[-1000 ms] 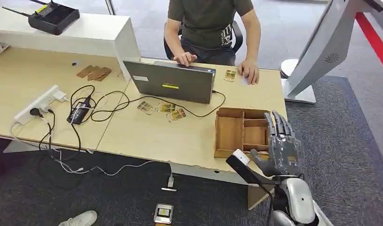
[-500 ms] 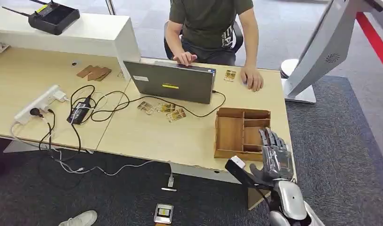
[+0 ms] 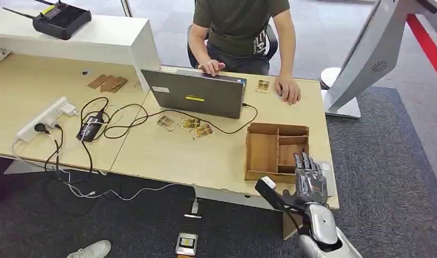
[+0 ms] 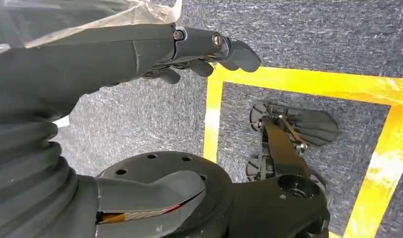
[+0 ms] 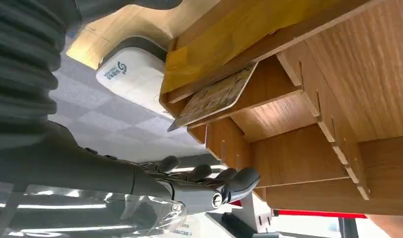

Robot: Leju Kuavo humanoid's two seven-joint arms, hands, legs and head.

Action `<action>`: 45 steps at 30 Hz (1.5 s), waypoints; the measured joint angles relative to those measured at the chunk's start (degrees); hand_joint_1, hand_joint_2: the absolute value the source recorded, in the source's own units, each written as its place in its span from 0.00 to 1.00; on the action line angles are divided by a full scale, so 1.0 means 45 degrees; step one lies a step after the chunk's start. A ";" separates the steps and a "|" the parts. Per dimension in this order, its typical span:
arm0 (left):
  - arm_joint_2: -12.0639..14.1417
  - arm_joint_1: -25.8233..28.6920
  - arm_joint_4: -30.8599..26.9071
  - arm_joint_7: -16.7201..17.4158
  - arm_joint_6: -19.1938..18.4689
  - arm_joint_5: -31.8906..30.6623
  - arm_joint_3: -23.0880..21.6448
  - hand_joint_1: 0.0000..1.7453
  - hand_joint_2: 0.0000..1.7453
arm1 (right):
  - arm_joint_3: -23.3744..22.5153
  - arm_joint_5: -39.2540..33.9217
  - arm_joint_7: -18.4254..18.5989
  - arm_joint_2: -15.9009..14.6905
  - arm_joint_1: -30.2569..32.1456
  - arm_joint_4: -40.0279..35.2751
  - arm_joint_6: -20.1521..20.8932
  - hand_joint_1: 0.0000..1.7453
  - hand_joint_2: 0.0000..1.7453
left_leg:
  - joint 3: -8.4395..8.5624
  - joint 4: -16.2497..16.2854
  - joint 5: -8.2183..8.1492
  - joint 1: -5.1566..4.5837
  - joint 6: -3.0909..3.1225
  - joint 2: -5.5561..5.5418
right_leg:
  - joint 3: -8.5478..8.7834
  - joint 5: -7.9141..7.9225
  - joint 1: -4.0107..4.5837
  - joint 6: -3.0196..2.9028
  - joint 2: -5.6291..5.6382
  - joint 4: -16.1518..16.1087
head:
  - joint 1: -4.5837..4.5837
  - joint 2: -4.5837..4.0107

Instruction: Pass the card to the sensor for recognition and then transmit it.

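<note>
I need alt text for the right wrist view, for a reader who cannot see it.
A card leans in a compartment of a wooden tray, seen from close by. The right robot hand is beside the tray with its fingers stretched out, holding nothing. A white flat device lies on the desk next to the tray.

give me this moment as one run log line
right hand: open, fingers at near edge of wooden tray | card: leaning in tray compartment, not held | card reader: beside tray | left hand: hanging, holds nothing

SITE: office/reception area | EVIDENCE: long wooden desk (image 3: 205, 156); open laptop (image 3: 197, 94); power strip (image 3: 44, 115); grey carpet floor (image 3: 399, 161); seated person (image 3: 240, 27)
</note>
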 joint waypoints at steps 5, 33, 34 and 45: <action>0.0000 0.0023 0.0000 0.0000 0.0015 0.0136 -0.0004 0.00 1.00 | 0.0092 0.0073 0.0233 0.0039 -0.0130 0.0315 -0.0170 0.00 1.00 | 0.0000 0.0000 0.0000 0.0000 0.0000 0.0003 | 0.0000 0.0000 0.0000 0.0000 0.0000 -0.0001 | 0.0000 0.0000; 0.0049 0.0029 -0.0005 0.0107 0.0024 0.0583 -0.0029 0.00 1.00 | 0.0486 -0.0024 0.0690 -0.0146 -0.0332 0.0364 -0.0447 0.00 1.00 | 0.0003 0.0000 0.0000 0.0000 0.0000 0.0004 | 0.0001 0.0000 0.0000 0.0000 0.0000 0.0000 | 0.0000 0.0000; 0.0053 0.0030 -0.0005 0.0107 0.0034 0.0588 -0.0034 0.00 1.00 | 0.0510 -0.0024 0.0694 -0.0160 -0.0345 0.0364 -0.0471 0.00 1.00 | 0.0003 0.0000 0.0000 0.0000 0.0000 0.0004 | 0.0000 0.0000 0.0000 0.0000 0.0000 0.0000 | 0.0000 0.0000; 0.0092 0.0027 -0.0015 0.0117 0.0034 0.0729 -0.0185 0.00 1.00 | 0.0699 -0.0058 0.0690 -0.0238 -0.0443 0.0364 -0.0549 0.91 1.00 | 0.0003 0.0000 0.0000 0.0000 0.0000 0.0006 | 0.0000 0.0000 0.0000 0.0000 0.0000 -0.0001 | 0.0000 0.0000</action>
